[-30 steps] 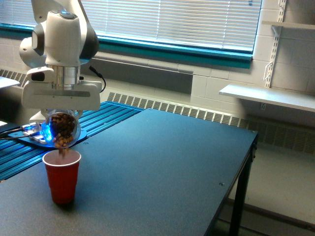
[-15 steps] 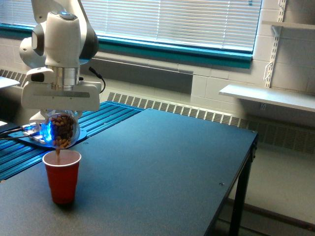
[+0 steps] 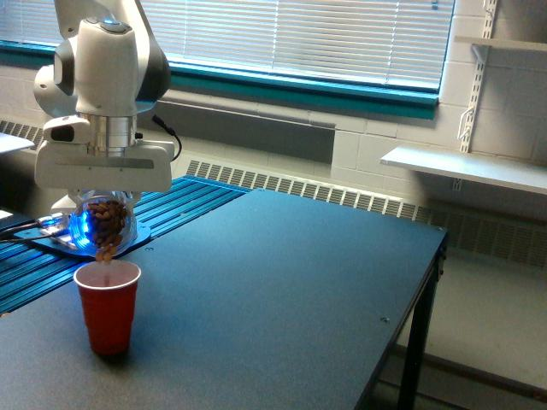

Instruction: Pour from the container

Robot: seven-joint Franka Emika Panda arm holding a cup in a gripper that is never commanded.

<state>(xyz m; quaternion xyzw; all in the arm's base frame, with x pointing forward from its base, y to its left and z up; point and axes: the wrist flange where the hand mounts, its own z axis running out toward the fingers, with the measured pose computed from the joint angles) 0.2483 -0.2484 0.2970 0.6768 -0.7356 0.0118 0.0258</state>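
Note:
The container [image 3: 105, 227] is a small clear rounded jar with brown nut-like pieces showing through its wall. It hangs tipped over at the exterior view's left, held under my white gripper [image 3: 104, 203], which is shut on it. A few brown pieces hang at its lower lip, right above the red cup [image 3: 108, 307]. The cup stands upright on the dark table [image 3: 282, 290], directly below the jar, with a small gap between them. My fingers are mostly hidden behind the jar.
A blue ribbed surface [image 3: 184, 201] with a glowing blue device [image 3: 68, 231] lies behind the cup. The table's right edge [image 3: 419, 316] drops to the floor. A white wall shelf [image 3: 466, 166] and a radiator run along the back wall.
The jar has tilted a little further and holds fewer pieces. The falling stream into the cup has thinned to a few pieces at the lip. The arm has barely moved.

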